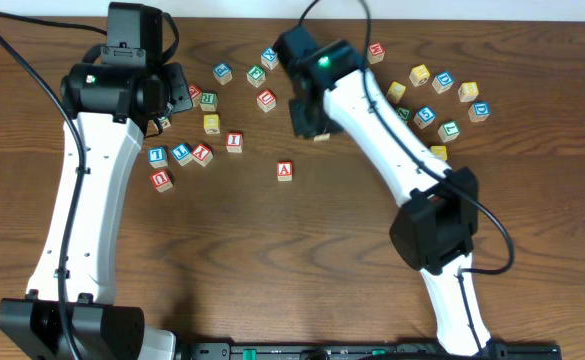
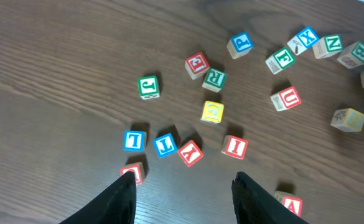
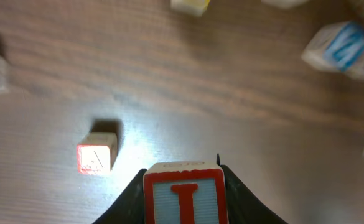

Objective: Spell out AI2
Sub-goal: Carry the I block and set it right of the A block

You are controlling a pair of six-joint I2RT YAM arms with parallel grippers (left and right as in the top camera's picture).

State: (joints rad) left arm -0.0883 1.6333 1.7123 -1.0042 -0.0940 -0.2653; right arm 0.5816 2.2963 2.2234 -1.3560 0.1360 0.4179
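My right gripper (image 3: 183, 172) is shut on a red-framed "I" block (image 3: 185, 198) and holds it above the table. In the overhead view this gripper (image 1: 308, 120) hides most of the block. The red-framed "A" block (image 1: 285, 171) lies alone on the table just front-left of it. It also shows in the right wrist view (image 3: 96, 153) and the left wrist view (image 2: 290, 204). A second red-framed "I" block (image 1: 234, 142) lies on the table and shows in the left wrist view (image 2: 234, 147). My left gripper (image 2: 185, 183) is open and empty above the left cluster (image 1: 172, 98). I cannot read a blue "2" on any block.
A left cluster holds several blocks, among them a yellow one (image 1: 212, 123), a green "R" (image 2: 214, 78) and a red "U" (image 1: 266, 99). A right cluster (image 1: 442, 82) holds several blue, yellow and green blocks beside the right arm.
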